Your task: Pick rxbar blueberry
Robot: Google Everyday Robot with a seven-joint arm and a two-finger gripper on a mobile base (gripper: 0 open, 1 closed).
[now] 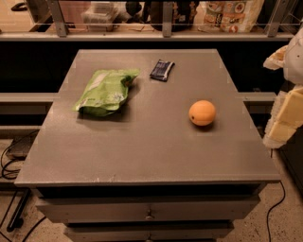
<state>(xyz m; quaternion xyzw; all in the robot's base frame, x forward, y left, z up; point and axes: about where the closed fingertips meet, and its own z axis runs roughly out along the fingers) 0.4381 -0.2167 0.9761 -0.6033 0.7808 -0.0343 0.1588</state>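
Note:
The rxbar blueberry [162, 70] is a small flat dark navy bar. It lies on the grey table top [142, 142] near the far edge, just right of the middle. My gripper [285, 118] is at the right edge of the view, beyond the table's right side. It is well away from the bar and holds nothing that I can see.
A crinkled light-green bag [106, 91] lies left of the bar. A round orange fruit [202, 113] sits on the right half of the table. A shelf with packages [227, 14] runs behind the table. Cables [9, 165] lie on the floor at left. Drawers [149, 212] are below the table's front edge.

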